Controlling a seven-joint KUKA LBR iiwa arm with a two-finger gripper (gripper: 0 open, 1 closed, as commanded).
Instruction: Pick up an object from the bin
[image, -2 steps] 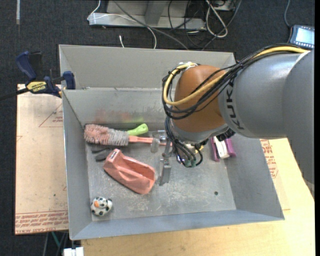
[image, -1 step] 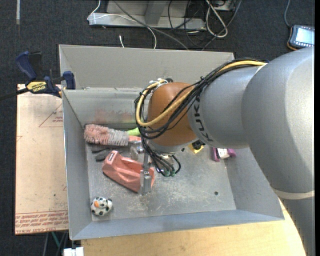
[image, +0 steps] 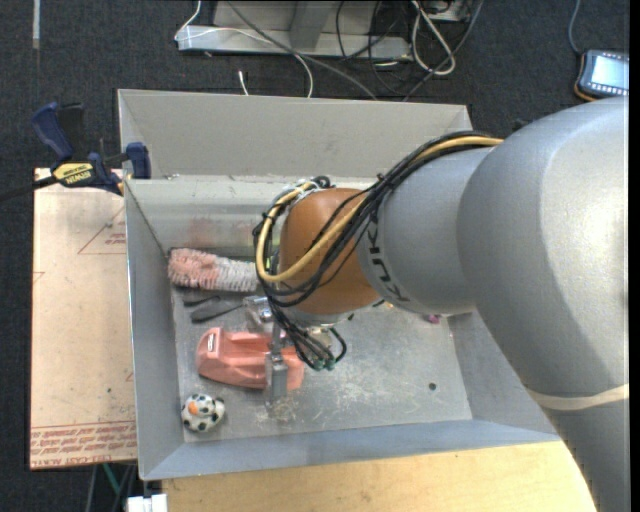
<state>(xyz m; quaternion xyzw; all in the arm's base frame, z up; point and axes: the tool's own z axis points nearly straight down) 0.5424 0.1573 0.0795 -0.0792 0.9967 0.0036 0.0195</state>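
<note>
My gripper (image: 277, 372) reaches down below the arm's wrist to the right end of a salmon-pink plastic wedge (image: 232, 358), which lies flat in the front left part of the bin. Whether it grips the wedge is hidden. A small white ball with black and yellow spots (image: 203, 411) rests just in front of the wedge, near the front left corner. Behind the wedge lies a thin black tool (image: 213, 306), and beyond that a pink fuzzy roll (image: 210, 270).
The arm and its orange wrist cover with cables hang over the middle of the bin and hide the floor there. Bare grey floor shows to the right of the gripper, with a few small dark specks on it.
</note>
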